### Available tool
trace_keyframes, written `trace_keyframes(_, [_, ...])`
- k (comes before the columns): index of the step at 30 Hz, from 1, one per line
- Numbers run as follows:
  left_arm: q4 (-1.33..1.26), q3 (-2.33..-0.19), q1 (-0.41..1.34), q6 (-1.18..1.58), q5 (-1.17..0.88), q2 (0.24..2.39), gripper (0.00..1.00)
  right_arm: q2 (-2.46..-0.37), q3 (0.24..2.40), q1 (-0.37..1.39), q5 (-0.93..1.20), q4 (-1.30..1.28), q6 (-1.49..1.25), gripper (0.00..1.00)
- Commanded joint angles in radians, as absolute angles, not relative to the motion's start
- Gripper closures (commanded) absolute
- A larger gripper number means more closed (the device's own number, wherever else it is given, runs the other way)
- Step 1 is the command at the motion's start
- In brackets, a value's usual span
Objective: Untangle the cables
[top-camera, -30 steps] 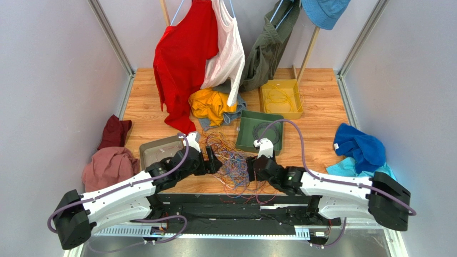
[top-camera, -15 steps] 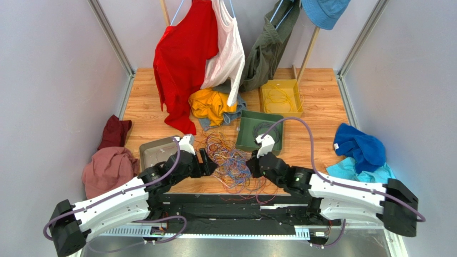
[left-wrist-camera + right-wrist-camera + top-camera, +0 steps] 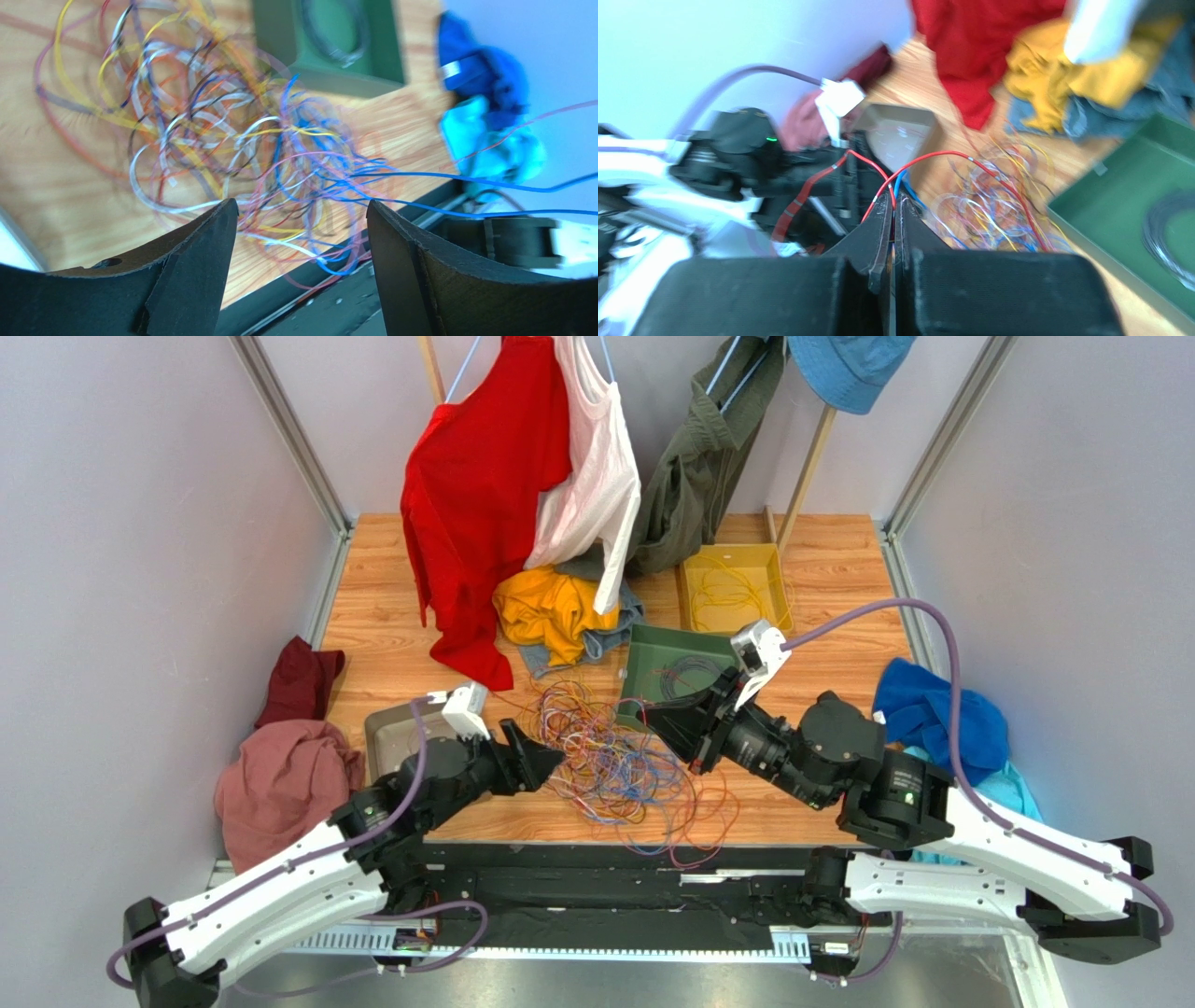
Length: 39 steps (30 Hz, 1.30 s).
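The cables (image 3: 617, 773) lie as a tangled heap of thin orange, blue, purple, red, yellow and white wires on the wooden table near its front edge. My left gripper (image 3: 544, 756) is at the heap's left side. In the left wrist view it is open (image 3: 302, 204), and the cables (image 3: 210, 133) lie beyond its fingertips with nothing between them. My right gripper (image 3: 654, 711) is raised over the heap's back right. The right wrist view shows it (image 3: 892, 206) shut on a red wire (image 3: 927, 159) and a blue wire that run down to the cables (image 3: 997, 203).
A green tray (image 3: 638, 703) with a dark coil sits behind the heap, a yellow tray (image 3: 769, 602) farther back, a grey tray (image 3: 393, 735) at left. Hanging clothes (image 3: 484, 490) and a yellow garment (image 3: 554, 616) crowd the back. Blue cloth (image 3: 940, 721) lies at right, pink cloth (image 3: 281, 777) at left.
My right gripper shut on wires, then rose. My left gripper rose a little and narrowed slightly.
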<state>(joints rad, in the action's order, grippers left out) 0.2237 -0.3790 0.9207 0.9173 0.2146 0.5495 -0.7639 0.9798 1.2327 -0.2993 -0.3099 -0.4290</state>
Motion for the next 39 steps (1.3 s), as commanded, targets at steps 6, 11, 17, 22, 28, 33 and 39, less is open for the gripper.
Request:
trace_keyframes(6, [0.158, -0.370, 0.923, 0.825, 0.297, 0.218, 0.01, -0.752, 0.968, 1.261, -0.232, -0.354, -0.410, 1.00])
trace_keyframes(11, [0.080, -0.393, 0.923, 0.724, 0.210, 0.181, 0.01, -0.761, 0.948, 1.259, -0.238, -0.345, -0.413, 1.00])
trace_keyframes(17, [-0.035, -0.425, 0.923, 0.674, 0.054, 0.284, 0.01, -0.765, 0.914, 1.261, -0.236, -0.322, -0.423, 1.00])
trace_keyframes(22, [-0.211, -0.385, 0.923, 0.672, -0.095, 0.348, 0.01, -0.762, 0.900, 1.261, -0.236, -0.322, -0.431, 1.00])
trace_keyframes(28, [-0.360, -0.339, 0.923, 0.696, -0.225, 0.426, 0.02, -0.759, 0.891, 1.261, -0.242, -0.321, -0.433, 1.00])
trace_keyframes(33, [-0.413, -0.319, 0.925, 0.710, -0.302, 0.483, 0.07, -0.770, 0.884, 1.262, -0.238, -0.307, -0.434, 1.00])
trace_keyframes(39, [-0.468, -0.291, 0.927, 0.719, -0.362, 0.502, 0.29, -0.776, 0.873, 1.261, -0.239, -0.295, -0.437, 1.00])
